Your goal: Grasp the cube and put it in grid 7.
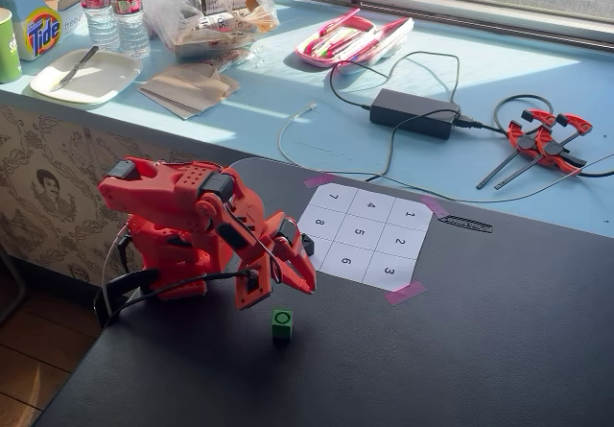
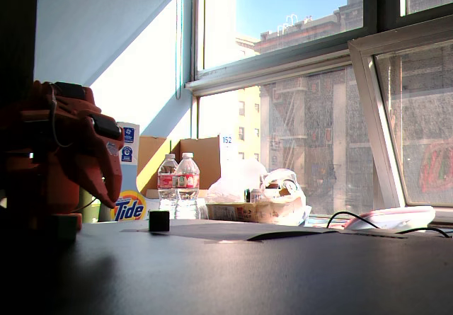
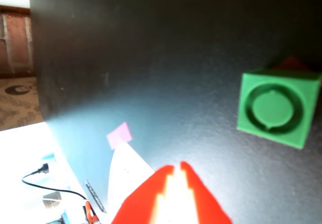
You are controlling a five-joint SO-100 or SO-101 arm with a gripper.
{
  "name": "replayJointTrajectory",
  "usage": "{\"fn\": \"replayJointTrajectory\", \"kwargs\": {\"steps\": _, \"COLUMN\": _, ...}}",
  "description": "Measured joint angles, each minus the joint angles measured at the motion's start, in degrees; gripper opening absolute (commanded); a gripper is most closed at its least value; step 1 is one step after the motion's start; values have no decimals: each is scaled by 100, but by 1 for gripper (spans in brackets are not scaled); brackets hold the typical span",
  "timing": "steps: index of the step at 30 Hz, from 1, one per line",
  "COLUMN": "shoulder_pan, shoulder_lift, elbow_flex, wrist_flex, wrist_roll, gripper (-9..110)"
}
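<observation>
One red arm [image 1: 182,225] with one gripper [image 1: 288,278] stands on the black table [image 1: 480,350]. Just in front of the gripper lies one green cube [image 1: 281,323]; one small black cube [image 1: 308,247] sits at the near edge of the one paper grid [image 1: 365,235], which has nine numbered cells, grid 7 [image 1: 333,197] among them. Three pink tape pieces [image 1: 404,294] show at its corners. Beyond the grid: two water bottles [image 1: 113,10], one white plate [image 1: 84,75], one power adapter [image 1: 414,113], two red clamps [image 1: 547,139]

"tide" on detergent box [image 2: 132,207]; grid [image 1: 365,234] numbered 1–8, perhaps 9.
</observation>
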Motion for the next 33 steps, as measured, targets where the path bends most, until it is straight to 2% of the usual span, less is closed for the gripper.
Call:
{"fn": "replayJointTrajectory", "kwargs": {"steps": 11, "shoulder_pan": 26, "shoulder_lift": 0, "elbow_flex": 0, "wrist_flex": 0, "wrist_roll": 97, "gripper": 0}}
{"fn": "replayJointTrajectory", "kwargs": {"steps": 18, "shoulder_pan": 53, "shoulder_lift": -44, "elbow_flex": -79, "wrist_flex": 53, "wrist_roll": -343, "gripper": 0}}
{"fn": "replayJointTrajectory", "kwargs": {"steps": 22, "shoulder_pan": 606, "shoulder_lift": -712, "elbow_flex": -1521, "wrist_flex": 923, "wrist_roll": 0, "gripper": 0}}
{"fn": "replayJointTrajectory", "kwargs": {"steps": 28, "shoulder_pan": 1081, "shoulder_lift": -2276, "elbow_flex": -3964, "wrist_flex": 2101, "wrist_roll": -1318, "gripper": 1}}
{"fn": "replayJointTrajectory", "kwargs": {"steps": 31, "shoulder_pan": 1301, "shoulder_lift": -3155, "elbow_flex": -4456, "wrist_flex": 2575, "wrist_roll": -2276, "gripper": 4}}
{"fn": "replayJointTrajectory", "kwargs": {"steps": 33, "shoulder_pan": 1433, "shoulder_lift": -3630, "elbow_flex": -4474, "wrist_flex": 2575, "wrist_roll": -2479, "gripper": 10}}
